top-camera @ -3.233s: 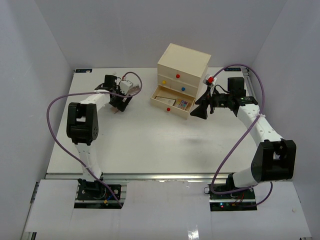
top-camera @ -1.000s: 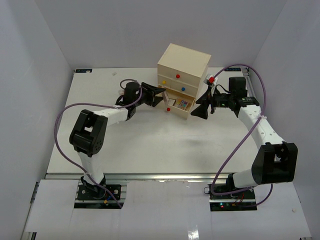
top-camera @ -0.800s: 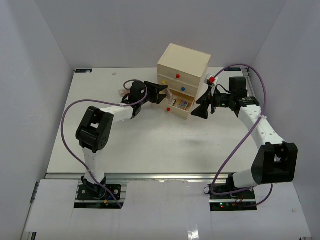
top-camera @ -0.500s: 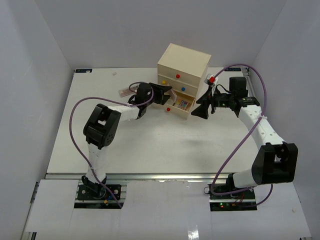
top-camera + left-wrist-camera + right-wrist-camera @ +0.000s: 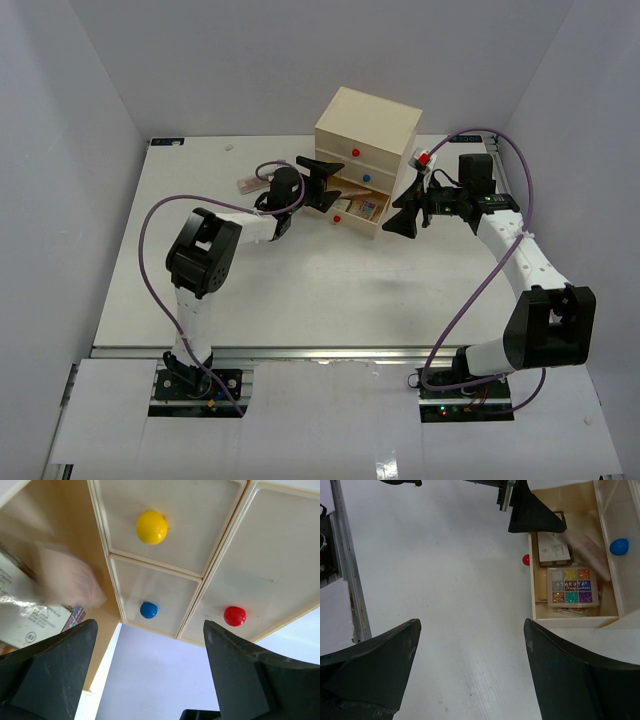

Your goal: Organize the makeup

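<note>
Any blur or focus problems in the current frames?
Left wrist: pink item smeared, yellow knob sharp. Right wrist: same pink item blurred inside the drawer, glitter palette next to it crisp. Top external: sharp, evenly lit.

"The chest (image 5: pixel 365 130), what's it made of?"

"Pale wood by the look of it, smooth and matt. Its round knobs are glossy: yellow (image 5: pixel 151 527), blue (image 5: pixel 148 610), red (image 5: pixel 234 615)."

"And inside its bottom drawer (image 5: pixel 575 622)?"

"A palette (image 5: pixel 570 586) of glittery pans, and a printed packet (image 5: pixel 25 615) in crinkled, shiny wrap."

"The table (image 5: pixel 445 580) in front of the chest?"

"Matt white, faintly ribbed, with a brushed metal rail (image 5: pixel 347 555) along its edge far from the chest. The left gripper (image 5: pixel 150 626) has matt black plastic fingers (image 5: pixel 50 680), finely grained."
</note>
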